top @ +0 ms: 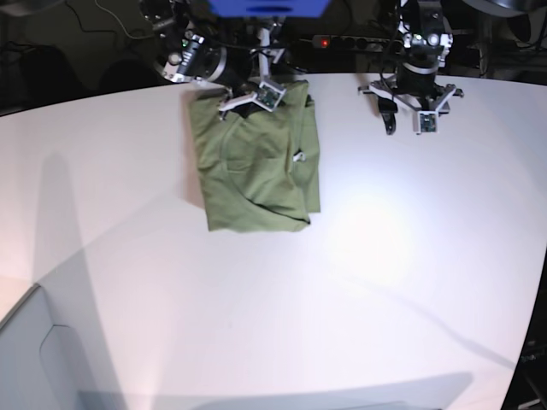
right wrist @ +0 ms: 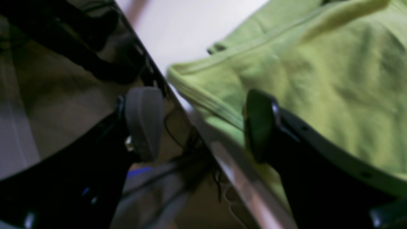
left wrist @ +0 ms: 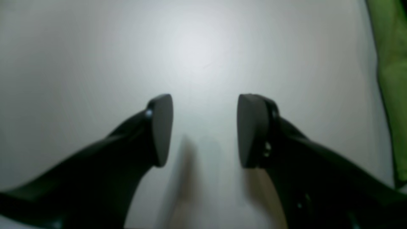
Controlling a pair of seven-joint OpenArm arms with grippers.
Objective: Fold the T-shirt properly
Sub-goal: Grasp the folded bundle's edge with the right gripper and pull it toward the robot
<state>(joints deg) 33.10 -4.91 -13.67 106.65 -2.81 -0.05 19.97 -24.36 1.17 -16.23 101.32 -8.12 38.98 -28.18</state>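
Note:
The T-shirt (top: 256, 162) lies folded into a tall green rectangle at the back left of the white table (top: 359, 282). My right gripper (top: 246, 102) hovers at the shirt's far end, by the table's back edge. In the right wrist view this gripper (right wrist: 202, 125) is open. One finger (right wrist: 260, 127) is over the T-shirt (right wrist: 318, 73) near its hem, and the other (right wrist: 143, 124) is beyond the table edge. My left gripper (top: 408, 109) is open over bare table to the right of the shirt, and the left wrist view shows nothing between its fingers (left wrist: 205, 130). A strip of T-shirt (left wrist: 391, 79) shows at that view's right edge.
Behind the table's back edge are a power strip (top: 342, 41) with a red light, cables and a blue block (top: 269, 7). A grey panel (top: 34, 359) stands at the front left corner.

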